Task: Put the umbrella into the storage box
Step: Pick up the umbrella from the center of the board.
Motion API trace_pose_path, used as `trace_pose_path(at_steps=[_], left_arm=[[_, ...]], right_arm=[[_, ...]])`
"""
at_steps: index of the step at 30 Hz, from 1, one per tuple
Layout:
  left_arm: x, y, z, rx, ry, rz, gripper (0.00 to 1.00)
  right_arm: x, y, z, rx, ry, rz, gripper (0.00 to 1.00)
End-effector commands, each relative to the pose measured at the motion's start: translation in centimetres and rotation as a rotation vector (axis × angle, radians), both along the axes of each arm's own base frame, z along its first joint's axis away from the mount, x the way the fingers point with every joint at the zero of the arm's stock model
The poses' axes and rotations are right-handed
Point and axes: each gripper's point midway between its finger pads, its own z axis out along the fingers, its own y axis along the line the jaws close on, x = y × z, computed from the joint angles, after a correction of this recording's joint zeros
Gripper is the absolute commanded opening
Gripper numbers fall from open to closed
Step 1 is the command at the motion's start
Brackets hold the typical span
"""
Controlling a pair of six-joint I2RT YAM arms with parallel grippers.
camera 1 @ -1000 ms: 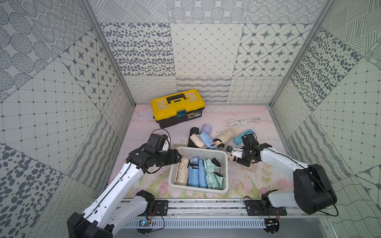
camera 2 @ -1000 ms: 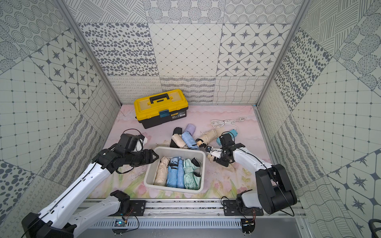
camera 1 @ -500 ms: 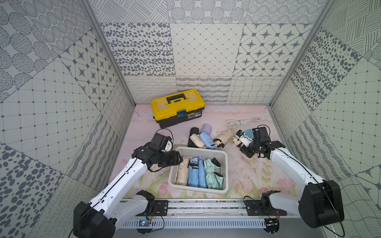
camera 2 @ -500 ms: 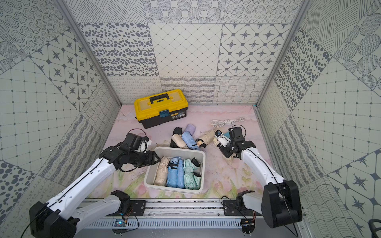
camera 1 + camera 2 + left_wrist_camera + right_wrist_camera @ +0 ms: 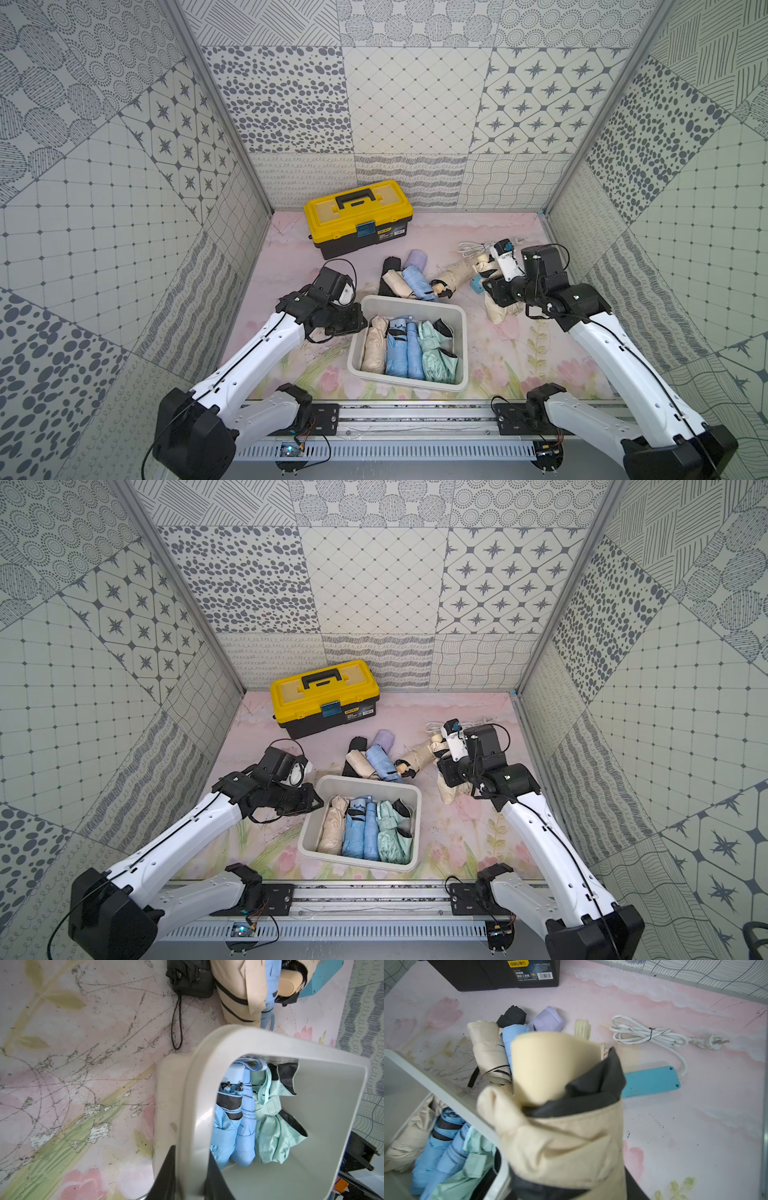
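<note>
Just closed left gripper; I'm clamping storage box rim. Right gripper gripping beige umbrella beside box, drop-in coming.

The storage box is smooth white plastic with a soft sheen along its rolled rim. The beige umbrella is matt, creased cloth with a black lining. The blue umbrellas and mint umbrella show the same dull fabric. The toolbox lid is glossy yellow plastic. The pink floral table surface looks matt, scratched and scuffed. The power strip is smooth blue plastic.
</note>
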Motion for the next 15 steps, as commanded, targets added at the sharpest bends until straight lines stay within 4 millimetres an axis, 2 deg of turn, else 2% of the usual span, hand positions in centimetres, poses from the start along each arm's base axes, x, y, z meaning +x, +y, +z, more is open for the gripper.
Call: trace_pose_path(at_steps=[1, 3, 7, 11, 15], left_arm=[[1.8, -2.9, 2.8, -0.107, -0.056, 0.093, 0.15], [1.8, -3.6, 3.0, -0.105, -0.063, 0.128, 0.09], [1.8, -5.2, 3.4, -0.116, -0.081, 0.192, 0.07], [1.4, -6.9, 3.3, -0.139, -0.060, 0.292, 0.00], [0.7, -8.8, 3.2, -0.170, -0.051, 0.378, 0.00]], right_arm=[[-1.0, 0.6, 2.4, 0.115, 0.022, -0.136, 0.25], [-1.6, 1.3, 2.8, 0.175, 0.071, -0.177, 0.24], [-2.9, 3.3, 3.2, 0.278, 0.169, -0.212, 0.23], [-4.2, 6.7, 2.7, 0.356, 0.252, -0.211, 0.22], [-5.0, 9.9, 2.0, 0.390, 0.277, -0.199, 0.21]])
